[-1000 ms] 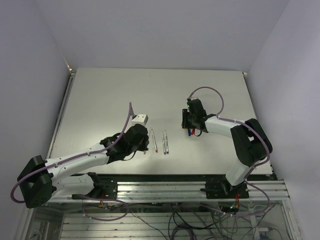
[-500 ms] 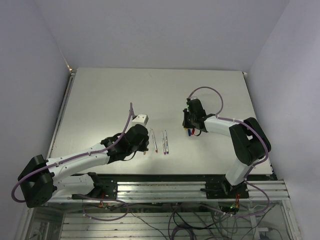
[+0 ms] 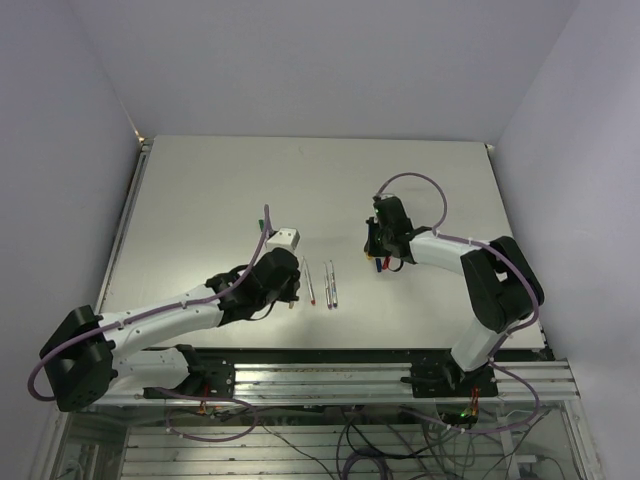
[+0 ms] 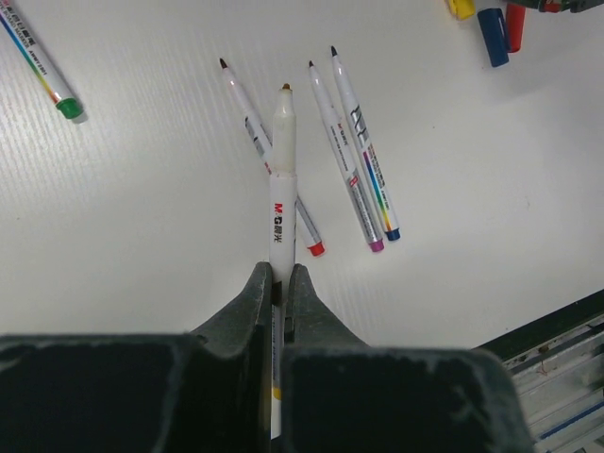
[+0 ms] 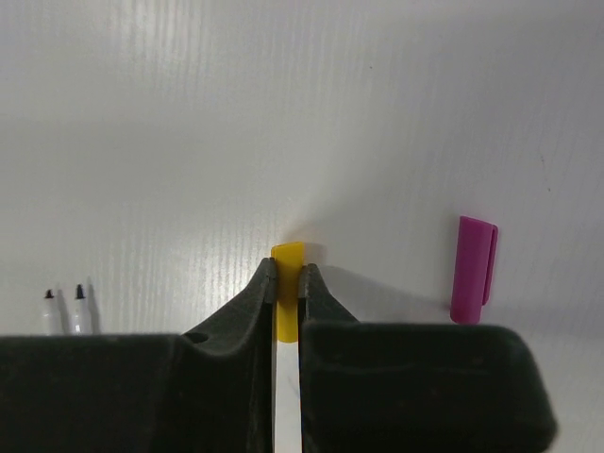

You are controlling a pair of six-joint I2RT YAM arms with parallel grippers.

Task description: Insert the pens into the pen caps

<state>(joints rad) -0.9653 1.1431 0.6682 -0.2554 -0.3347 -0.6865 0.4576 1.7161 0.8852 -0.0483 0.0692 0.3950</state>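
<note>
A: How far along is the capping?

B: Barely begun, by the look of it. Three pens lie side by side on the table (image 4: 142,236) with bare tips: the red-ended pen (image 4: 245,109), the purple-ended pen (image 4: 345,160) and the blue-ended pen (image 4: 362,142). None wears a cap. The green-ended pen (image 4: 38,57) lies apart at the left with its tip out of frame, so whether it is capped cannot be told.

A: And the caps?

B: They are loose and well apart from the pens, over on the right arm's side. The blue cap (image 4: 493,38) and the red cap (image 4: 515,24) lie close together, and the purple cap (image 5: 472,269) lies alone near the right gripper (image 5: 287,274).

A: What do the arms hold?

B: The left gripper (image 4: 279,274) is closed narrow on the yellow pen (image 4: 283,160). It clamps the pen toward the tail, with the tip pointing away and crossing over the red-ended pen. The right gripper is pinched tight on the yellow cap (image 5: 288,253), whose end pokes out past the fingertips.

A: So what remains?

B: Probably everything. The yellow pair has yet to meet, and then there are the other four.
</note>
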